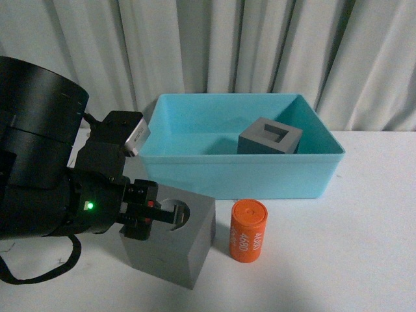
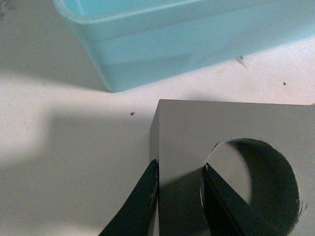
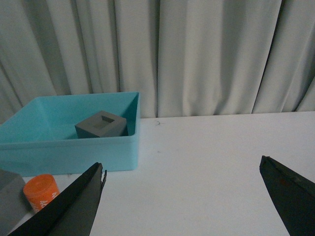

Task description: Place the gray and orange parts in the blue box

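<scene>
Where the front view obscures contact, the left wrist view shows the left end effector (image 2: 179,167) pinching a wall of the round-recess cube (image 2: 221,123) (1 finger inside); the right end effector (image 3: 182,163) is spread.

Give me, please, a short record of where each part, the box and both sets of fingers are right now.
box: blue, at the back of the white table
cube with square hole: inside the box
cube with round hole: on the table, before the box
orange cylinder: upright on the table, beside that cube, not touching
left fingers: astride that cube's wall, one in the hole; grip unclear
right fingers: open, holding nothing
</scene>
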Robot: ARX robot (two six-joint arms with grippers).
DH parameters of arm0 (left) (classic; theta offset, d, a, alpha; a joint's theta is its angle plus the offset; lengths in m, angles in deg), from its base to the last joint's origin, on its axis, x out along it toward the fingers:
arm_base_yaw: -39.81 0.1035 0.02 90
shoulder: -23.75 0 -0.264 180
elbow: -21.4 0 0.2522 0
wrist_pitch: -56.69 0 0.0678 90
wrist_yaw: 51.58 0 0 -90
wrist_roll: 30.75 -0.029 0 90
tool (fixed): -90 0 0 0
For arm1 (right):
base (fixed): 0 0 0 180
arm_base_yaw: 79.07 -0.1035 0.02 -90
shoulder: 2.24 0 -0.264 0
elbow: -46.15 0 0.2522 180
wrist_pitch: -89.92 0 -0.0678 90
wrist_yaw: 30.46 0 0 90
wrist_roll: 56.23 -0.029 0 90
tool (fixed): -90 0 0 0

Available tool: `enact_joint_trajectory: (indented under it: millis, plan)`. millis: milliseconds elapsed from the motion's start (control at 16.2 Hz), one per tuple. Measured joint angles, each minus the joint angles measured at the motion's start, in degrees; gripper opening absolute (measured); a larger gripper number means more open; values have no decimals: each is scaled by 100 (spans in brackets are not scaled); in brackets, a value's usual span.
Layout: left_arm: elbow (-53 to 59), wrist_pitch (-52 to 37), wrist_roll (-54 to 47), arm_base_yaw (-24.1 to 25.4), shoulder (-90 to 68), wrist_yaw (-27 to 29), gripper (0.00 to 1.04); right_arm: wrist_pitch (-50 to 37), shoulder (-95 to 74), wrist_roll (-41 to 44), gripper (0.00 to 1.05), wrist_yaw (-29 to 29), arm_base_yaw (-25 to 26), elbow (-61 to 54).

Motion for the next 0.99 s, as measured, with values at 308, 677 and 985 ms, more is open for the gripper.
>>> enact_joint_trajectory:
  millis: [308,677,985]
  plan:
    - [310,566,197,221,1060,85,19,0,0,0,98,0,0,0]
    - [-1523,839,734,442,1582,398,18,0,0,0,98,0,0,0]
    - [-2398,831,533,188,232,568,18,0,0,0,98,0,0,0]
